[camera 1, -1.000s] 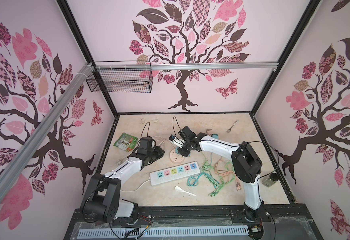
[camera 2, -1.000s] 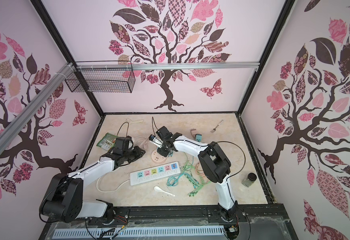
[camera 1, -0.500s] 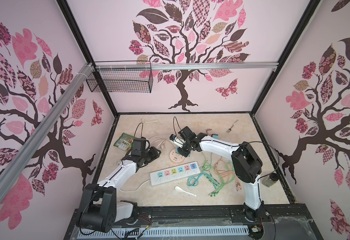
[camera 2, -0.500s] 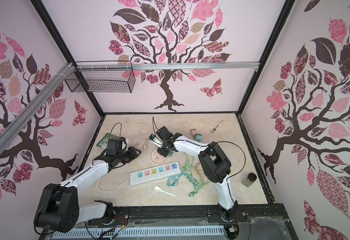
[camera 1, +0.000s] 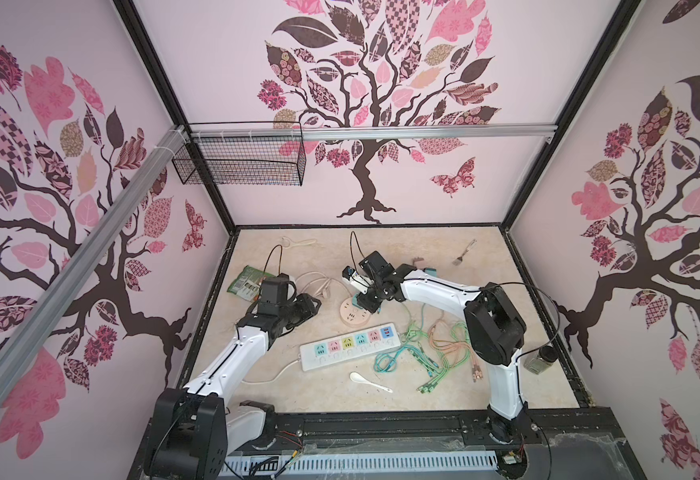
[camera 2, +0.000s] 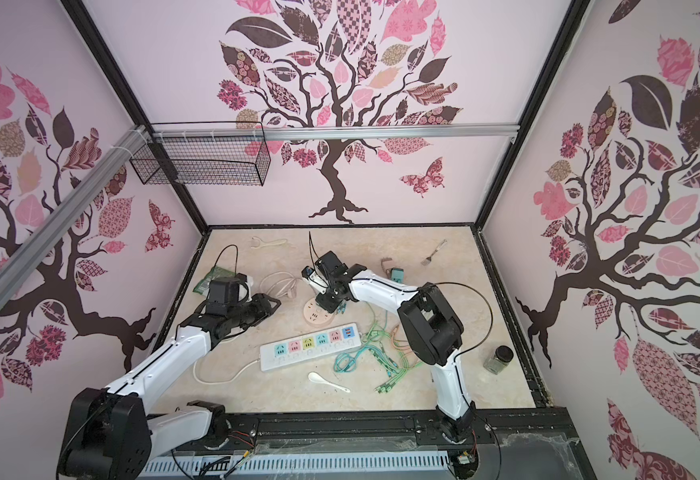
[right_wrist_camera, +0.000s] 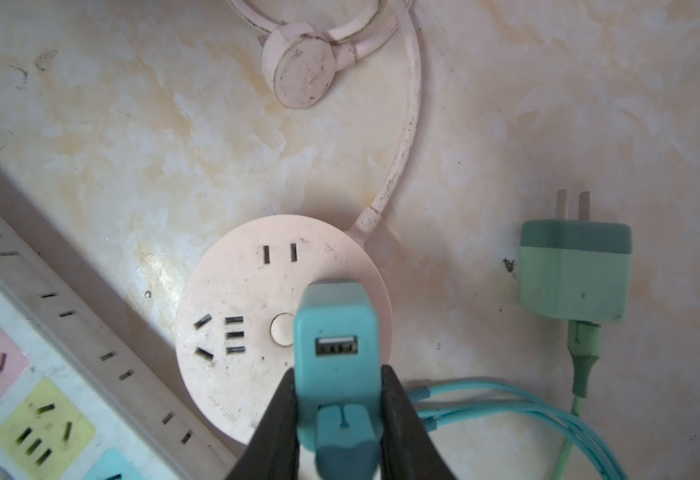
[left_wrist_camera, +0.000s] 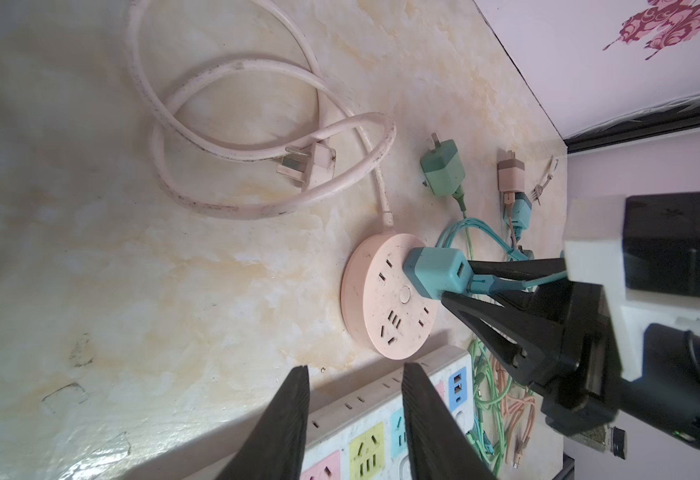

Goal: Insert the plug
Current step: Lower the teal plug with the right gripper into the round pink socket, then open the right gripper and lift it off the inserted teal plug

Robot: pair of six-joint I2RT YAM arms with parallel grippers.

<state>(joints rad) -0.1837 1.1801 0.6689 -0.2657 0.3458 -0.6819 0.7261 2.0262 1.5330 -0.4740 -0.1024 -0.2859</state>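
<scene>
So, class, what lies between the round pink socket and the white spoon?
The white power strip, lying crosswise between the round pink socket and the white spoon, as both top views show.

Pale pink walls [camera 1: 223, 62] carry a tree mural [camera 1: 364, 183] with pink and brown leaves. A black wire basket [camera 1: 240, 162] hangs from a silver rail [camera 1: 423, 134], upper left of centre. The beige marbled floor [camera 1: 319, 395] is evenly lit.

Just ahead of the left gripper [left_wrist_camera: 356, 370] sit the strip [left_wrist_camera: 360, 415], socket [left_wrist_camera: 381, 299], and right gripper [left_wrist_camera: 458, 280] with its plug [left_wrist_camera: 427, 270]. Bare table [left_wrist_camera: 173, 270] lies beside.
</scene>
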